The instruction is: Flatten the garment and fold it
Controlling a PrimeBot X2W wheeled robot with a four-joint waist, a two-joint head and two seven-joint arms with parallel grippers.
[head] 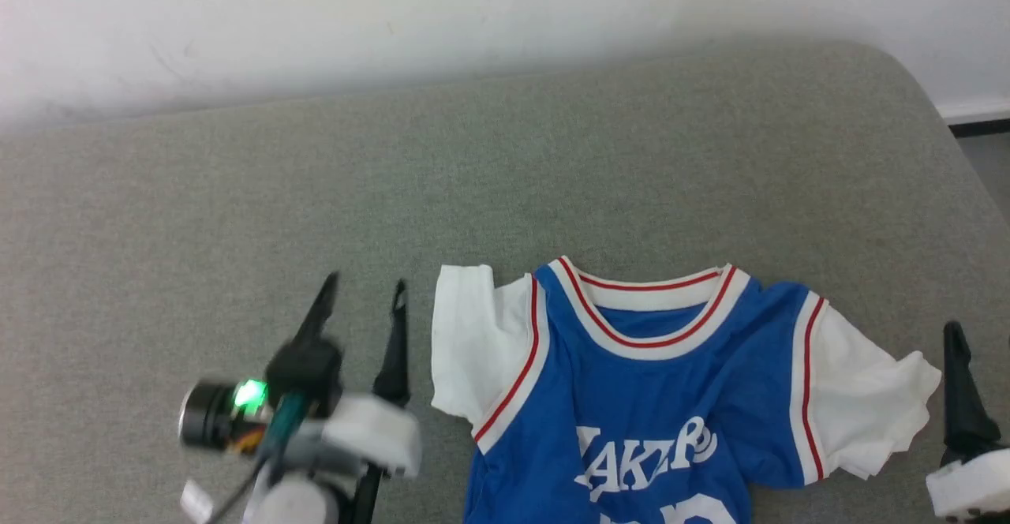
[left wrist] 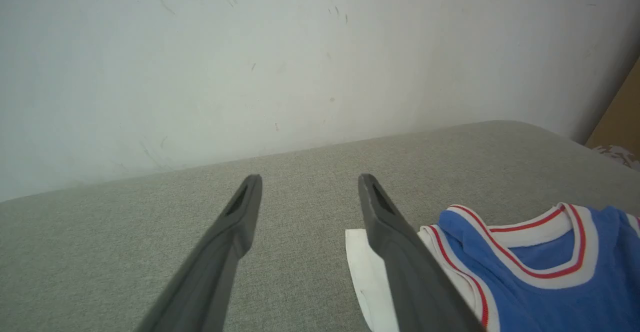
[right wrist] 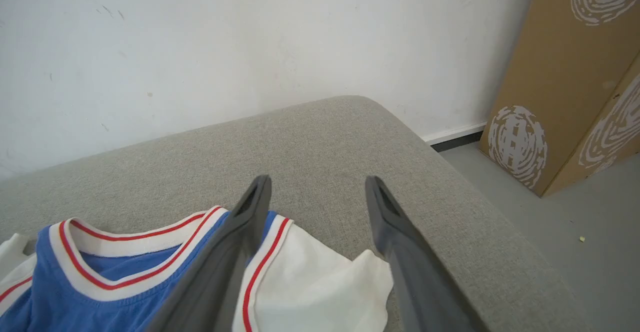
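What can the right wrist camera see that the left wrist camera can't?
Right wrist view, not the left: the grey floor, the right gripper, open, and the garment's rumpled white sleeve. Its cardboard boxes may be the brown sliver at the left view's edge. Left wrist view, not the right: the left gripper, open, beside a flat white sleeve. Both: the blue, red-striped neckline, the grey padded surface, the white wall.
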